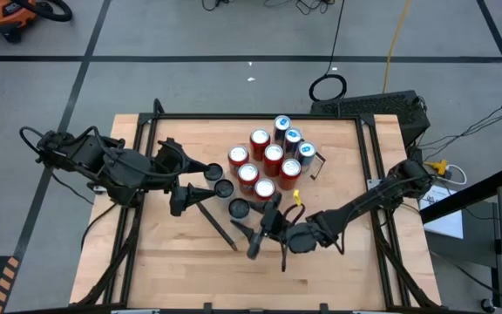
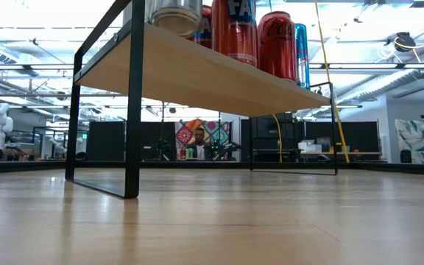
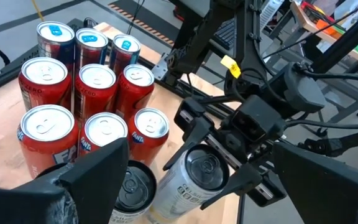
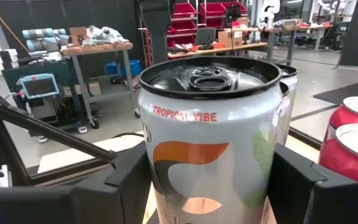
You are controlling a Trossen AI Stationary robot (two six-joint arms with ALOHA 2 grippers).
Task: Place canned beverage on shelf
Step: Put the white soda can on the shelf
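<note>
right wrist view: silver can (image 4: 207, 143) pinched upright between right gripper (image 4: 210, 180) fingers, kept straight for standing on shelf (image 2: 197, 70), beside red cans (image 1: 264, 161). left gripper (image 1: 200, 185) close by on the left, fingers spread wide, holding nothing, likely waiting.

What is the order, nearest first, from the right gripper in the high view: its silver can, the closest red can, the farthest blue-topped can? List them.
1. Silver can: held in the right gripper, mid-table.
2. Red can: at the cluster's near edge.
3. Blue-topped can: at the cluster's far end.
</note>
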